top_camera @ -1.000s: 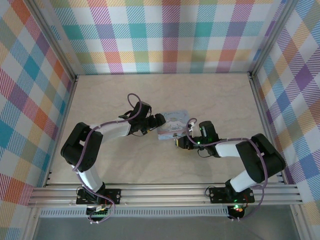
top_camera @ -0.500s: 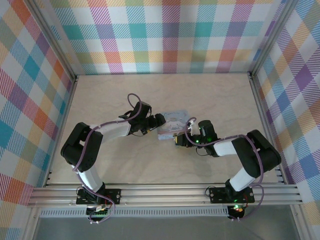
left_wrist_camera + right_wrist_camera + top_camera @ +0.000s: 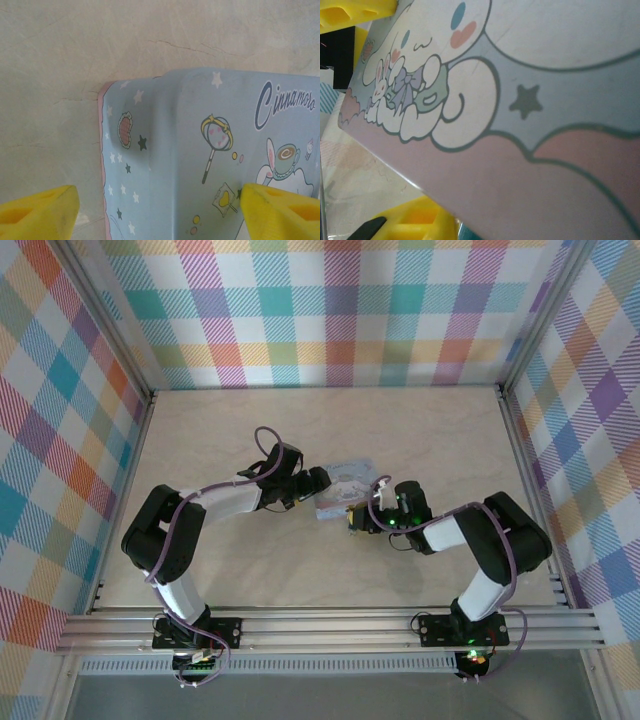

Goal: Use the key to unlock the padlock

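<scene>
The left pincer [image 3: 321, 480] is held spread over a corner of the tin [image 3: 345, 486]. Whether the right pincer [image 3: 355, 521] at the tin's near edge is pressed together cannot be told. The padlock and key are not made out and are likely hidden there. The padlock is judged small, stiff and slippery, best pinched across its flat sides.

tin [image 3: 348, 485] on table [image 3: 250, 430] | left tool [image 3: 318, 482] at its left | right tool [image 3: 356, 522] before it

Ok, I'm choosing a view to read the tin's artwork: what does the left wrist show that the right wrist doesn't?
Left wrist: a starred corner of the tin, a wand drawing, the lettering, and the left gripper with yellow fingertips wide apart. Right wrist: the cartoon dog with its bow, above a pink band. Both: the tin and the table.
</scene>
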`<control>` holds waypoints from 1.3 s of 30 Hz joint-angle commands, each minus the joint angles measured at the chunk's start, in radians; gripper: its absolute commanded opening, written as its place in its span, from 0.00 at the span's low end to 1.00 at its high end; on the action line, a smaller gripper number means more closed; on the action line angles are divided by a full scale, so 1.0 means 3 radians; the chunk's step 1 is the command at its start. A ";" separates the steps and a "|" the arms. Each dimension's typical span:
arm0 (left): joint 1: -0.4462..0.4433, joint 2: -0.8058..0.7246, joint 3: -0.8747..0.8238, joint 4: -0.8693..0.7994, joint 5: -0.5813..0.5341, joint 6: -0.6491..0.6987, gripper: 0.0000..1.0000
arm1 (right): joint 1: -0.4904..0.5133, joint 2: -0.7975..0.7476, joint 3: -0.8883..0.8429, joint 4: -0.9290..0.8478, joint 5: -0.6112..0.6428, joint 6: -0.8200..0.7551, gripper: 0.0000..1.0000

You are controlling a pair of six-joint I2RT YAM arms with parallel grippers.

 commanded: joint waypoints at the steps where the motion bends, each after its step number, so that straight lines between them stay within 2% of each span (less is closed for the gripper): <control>1: -0.0055 0.0075 -0.0013 -0.0328 -0.0078 -0.0014 0.83 | 0.0043 0.0128 0.0026 0.0340 -0.0114 0.0171 0.24; 15: -0.0060 0.0038 -0.0059 -0.0332 -0.0110 -0.0024 0.83 | 0.0045 0.0248 -0.0095 0.0595 -0.0002 0.0405 0.00; 26: -0.0075 -0.0106 -0.0194 -0.0347 -0.0173 -0.0055 0.83 | 0.0040 0.0086 -0.0248 0.0582 0.0278 0.0713 0.00; 39: -0.0323 -0.0260 -0.0363 -0.0418 -0.0293 -0.0181 0.83 | 0.0026 -0.0091 -0.0375 0.0513 0.0590 0.1219 0.00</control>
